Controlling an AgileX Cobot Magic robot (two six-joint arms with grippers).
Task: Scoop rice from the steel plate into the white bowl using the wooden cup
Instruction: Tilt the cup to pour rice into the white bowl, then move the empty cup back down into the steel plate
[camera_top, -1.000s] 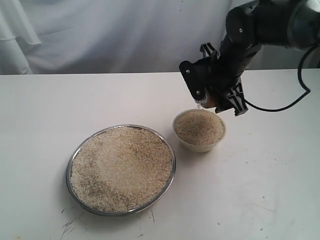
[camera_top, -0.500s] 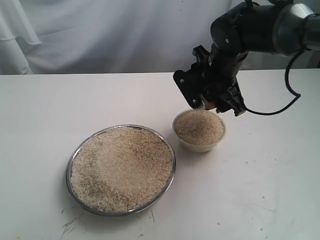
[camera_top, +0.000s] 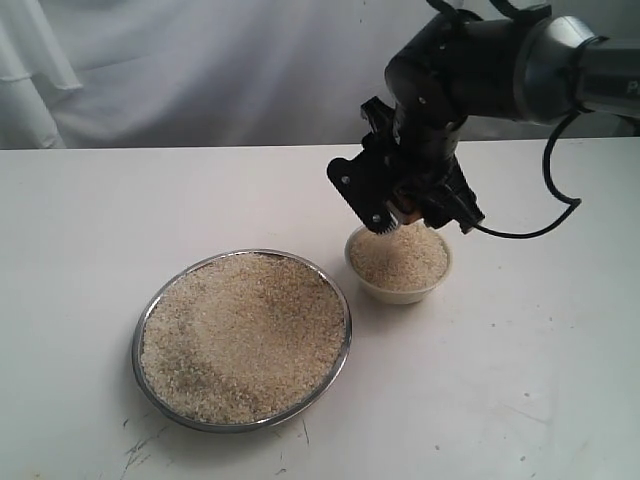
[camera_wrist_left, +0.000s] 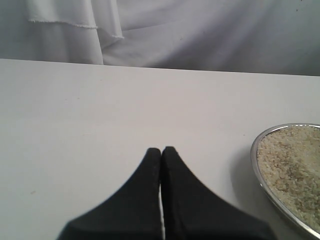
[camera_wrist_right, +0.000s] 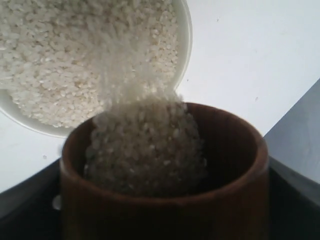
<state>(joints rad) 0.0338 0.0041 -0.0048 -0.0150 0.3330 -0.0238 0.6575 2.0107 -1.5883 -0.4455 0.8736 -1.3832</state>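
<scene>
The wooden cup (camera_wrist_right: 165, 205) is tilted over, mouth facing towards the white bowl (camera_top: 398, 288), its long axis slanting steeply from the wrist to the bowl's heaped middle, and rice (camera_wrist_right: 145, 150) spills off the lip in a blurred stream onto the mound below. From the exterior view only a sliver of reddish wood (camera_top: 409, 212) peeks out, just above the bowl's far rim. The right jaws stand wide and clamp the cup on both sides, dark fingers (camera_wrist_right: 292, 200) showing past its wall. The right arm (camera_top: 470, 70) comes in from the upper right, wrist bent down and rolled over the bowl. The steel plate (camera_top: 141, 345), full of rice, sits just beside the bowl on the white surface (camera_top: 100, 200). The left jaws are pressed together, holding nothing, well above bare surface near the plate's rim (camera_wrist_left: 256, 150)
</scene>
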